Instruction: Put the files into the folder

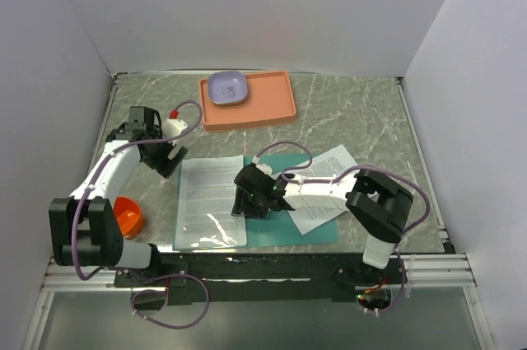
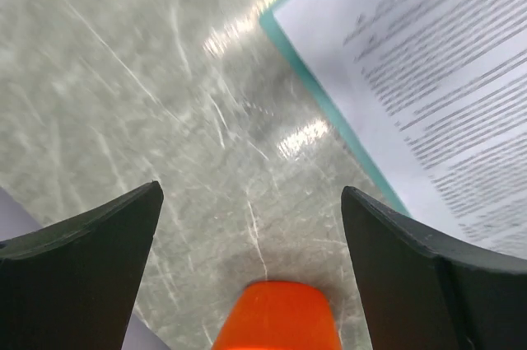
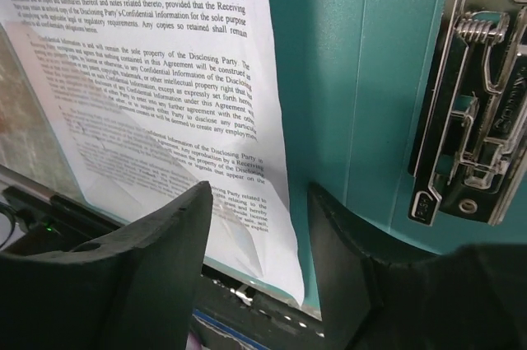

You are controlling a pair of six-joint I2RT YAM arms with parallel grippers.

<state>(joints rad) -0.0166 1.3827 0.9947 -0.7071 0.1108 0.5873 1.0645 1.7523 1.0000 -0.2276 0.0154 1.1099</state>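
Note:
The teal folder (image 1: 284,228) lies open near the table's front edge. One of the files (image 1: 212,200), a white printed sheet, lies flat on its left half. More files (image 1: 333,170) lie askew at its right side, partly under the right arm. My right gripper (image 1: 244,200) hovers over the spine, open. In the right wrist view its gripper (image 3: 259,231) straddles the sheet's (image 3: 165,78) lower right corner without pinching it, with the folder (image 3: 362,78) and the metal fastener (image 3: 482,95) beside it. My left gripper (image 1: 168,158) is open over bare table left of the folder; in the left wrist view the gripper (image 2: 251,202) holds nothing.
An orange-pink tray (image 1: 262,107) with a small purple bowl (image 1: 226,88) stands at the back. An orange cup (image 1: 128,214) sits by the left arm's base and shows again as the orange cup (image 2: 276,317) in the left wrist view. White walls enclose three sides of the table.

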